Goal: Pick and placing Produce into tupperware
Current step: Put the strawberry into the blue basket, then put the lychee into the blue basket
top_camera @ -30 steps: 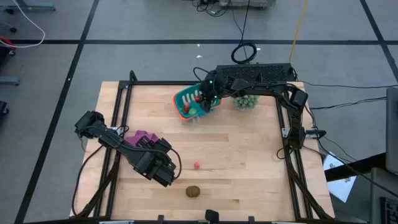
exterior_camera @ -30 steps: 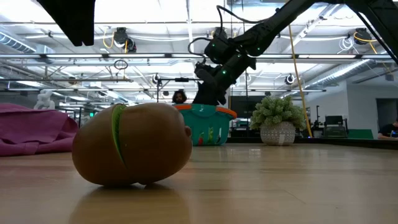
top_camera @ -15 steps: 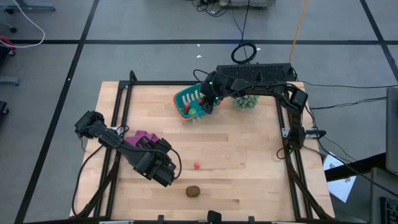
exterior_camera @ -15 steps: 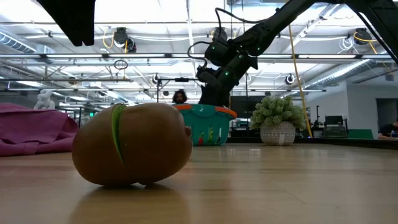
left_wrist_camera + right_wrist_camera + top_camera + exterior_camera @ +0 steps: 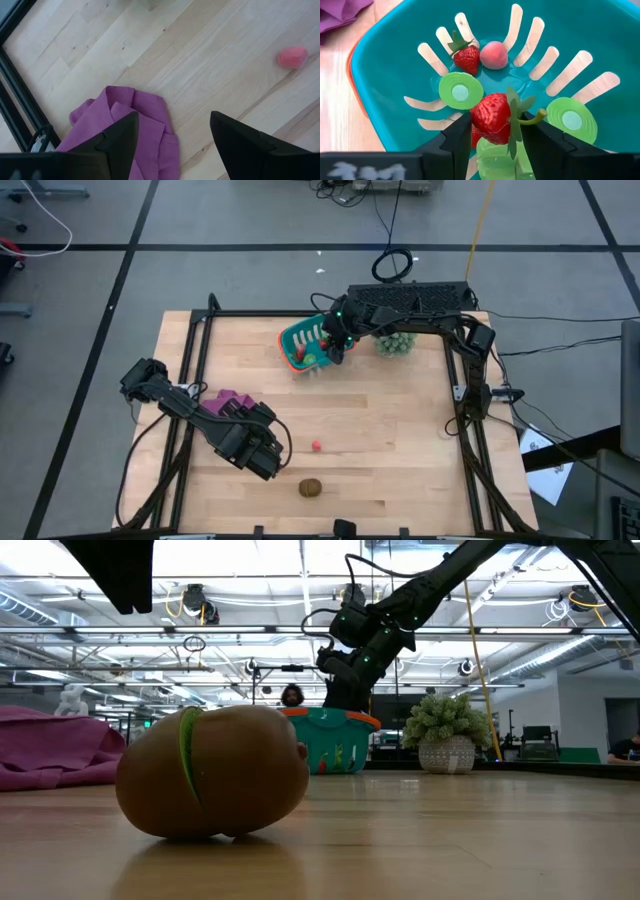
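The teal basket (image 5: 303, 345) (image 5: 335, 745) stands near the table's far edge. My right gripper (image 5: 502, 125) (image 5: 335, 345) hangs over its inside, shut on a red strawberry (image 5: 492, 117). On the basket's floor (image 5: 395, 60) lie another strawberry (image 5: 466, 57), a small pink-red fruit (image 5: 493, 55) and two light green slices (image 5: 460, 91) (image 5: 571, 119). A tiny red fruit (image 5: 316, 446) (image 5: 292, 56) and the brown oval (image 5: 311, 488) (image 5: 215, 770) rest on the wood near the near edge. My left gripper (image 5: 172, 135) (image 5: 268, 458) is open above the table beside them. My right gripper pinches the strawberry by its red body (image 5: 480, 117) between the two fingers, its green leaves and stem toward one finger (image 5: 550, 140). The fingers come from above, pointing down into the basket. The strawberry is lifted clear of the basket's floor.
A purple cloth (image 5: 232, 400) (image 5: 130, 125) lies crumpled by the left arm. A spiky pale-green plant in a pot (image 5: 395, 340) (image 5: 447, 735) stands right of the basket. A black frame (image 5: 190, 360) runs along the table's sides. Bare wood (image 5: 400, 430) spans the middle.
My right gripper has shifted slightly over the basket and stands a little more upright, still shut on the strawberry. Everything else has kept still.
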